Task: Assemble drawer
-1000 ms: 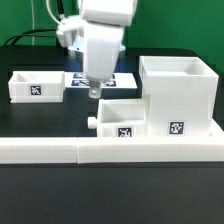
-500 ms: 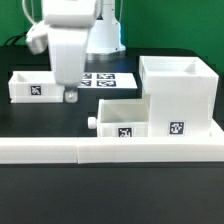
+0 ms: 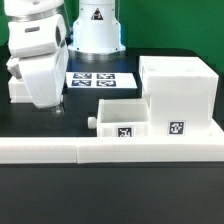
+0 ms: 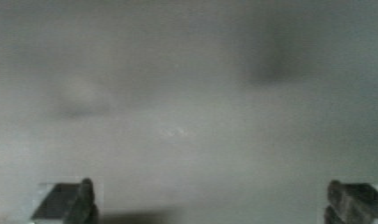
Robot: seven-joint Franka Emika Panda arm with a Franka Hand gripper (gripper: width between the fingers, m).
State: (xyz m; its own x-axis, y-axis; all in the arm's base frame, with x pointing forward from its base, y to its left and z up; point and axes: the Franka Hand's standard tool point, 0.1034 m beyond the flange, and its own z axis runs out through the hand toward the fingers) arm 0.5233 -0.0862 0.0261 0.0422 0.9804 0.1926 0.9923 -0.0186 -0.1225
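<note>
The large white drawer case stands at the exterior view's right. A small white drawer box with a round knob sits against its left side. A second small drawer box at the left is mostly hidden behind the arm. My gripper hangs low over the black table in front of that left box. In the wrist view my gripper is open, with the fingertips wide apart. Only a blurred grey surface lies between them.
The marker board lies on the table behind the gripper, near the robot base. A long white rail runs along the front edge of the table.
The arm has swept from above the marker board toward the exterior view's left and has come lower, now covering the left drawer box. The other parts have not moved.
</note>
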